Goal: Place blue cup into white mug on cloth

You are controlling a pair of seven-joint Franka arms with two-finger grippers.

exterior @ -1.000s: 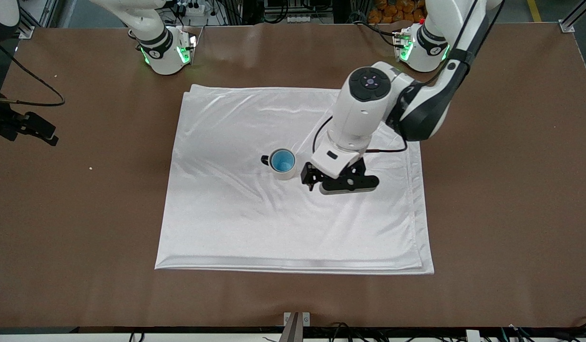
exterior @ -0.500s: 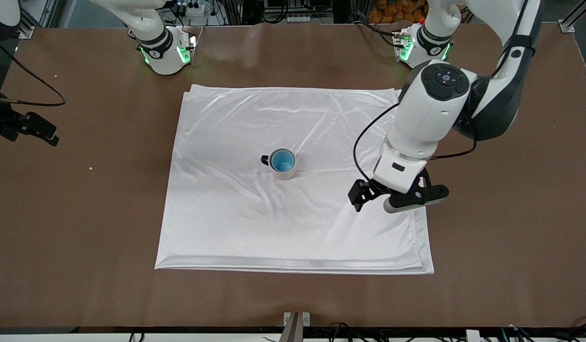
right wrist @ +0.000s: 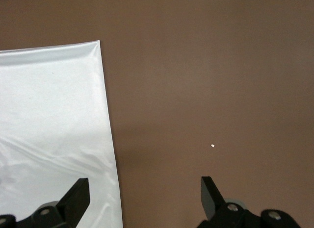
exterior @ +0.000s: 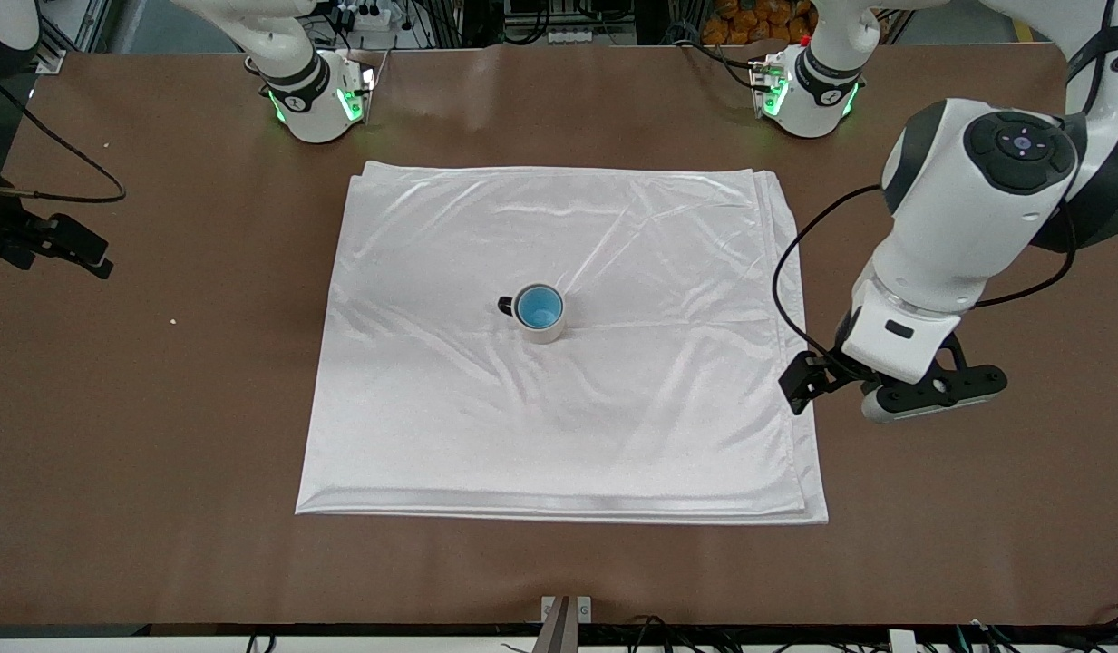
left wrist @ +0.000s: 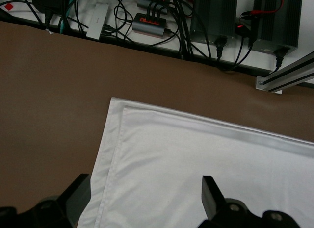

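Cup (exterior: 539, 307) nested upright in mug (exterior: 544, 328), mid-cloth (exterior: 432, 408).
Mug handle points toward right arm's end. Left gripper (left wrist: 144, 201) open over cloth's edge; right gripper (right wrist: 142, 201) open, waiting.

Small light-blue tapered cup (exterior: 539, 307), brighter blue inside, sits in off-white cylindrical mug (exterior: 546, 329) with dark handle, frame centre. Large shiny white wrinkled cloth (exterior: 559, 408). Plain brown table (exterior: 160, 408). Green lights on arm bases, top.
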